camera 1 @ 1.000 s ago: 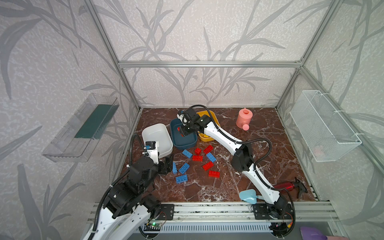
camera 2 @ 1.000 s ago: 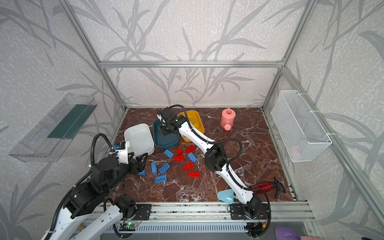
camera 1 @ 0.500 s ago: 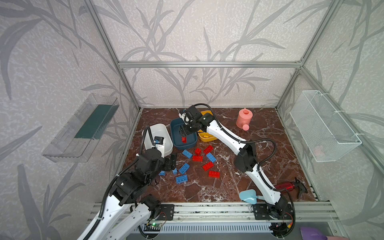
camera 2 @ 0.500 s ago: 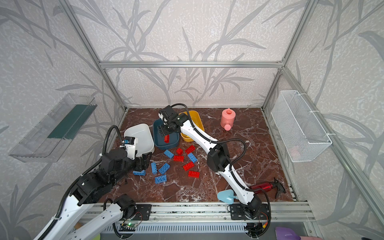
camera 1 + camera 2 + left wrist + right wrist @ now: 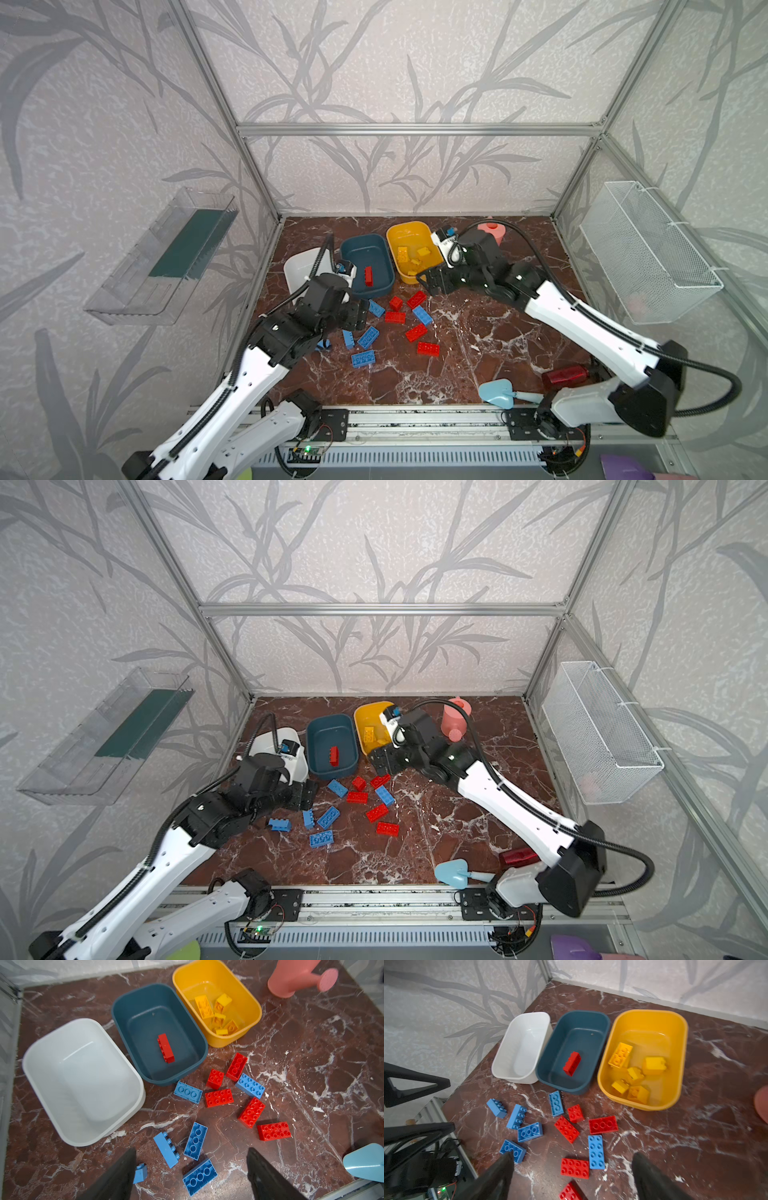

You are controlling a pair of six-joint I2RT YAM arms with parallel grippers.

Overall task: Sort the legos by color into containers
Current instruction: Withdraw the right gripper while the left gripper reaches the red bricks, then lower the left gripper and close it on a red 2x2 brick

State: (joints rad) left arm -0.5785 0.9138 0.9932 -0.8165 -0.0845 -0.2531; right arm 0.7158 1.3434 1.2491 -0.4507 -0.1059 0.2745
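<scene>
Three tubs are sitting in a row toward the surface's back left corner: the white tub (image 5: 83, 1084) by the left edge, the teal tub (image 5: 145, 1012) holding one red brick (image 5: 165, 1048) on its side, the yellow tub (image 5: 249, 1001) holding the yellow bricks (image 5: 204, 1006). Red bricks (image 5: 219, 1097) and blue bricks (image 5: 195, 1140) are lying just in front of them. The left tool (image 5: 358, 314) is hanging above the blue bricks, jaws spread wide, gripping nothing; the right tool (image 5: 428, 282) is hanging open and empty beside the yellow tub's front end.

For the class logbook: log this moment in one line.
left gripper open | right gripper open | red brick in teal tub
</scene>
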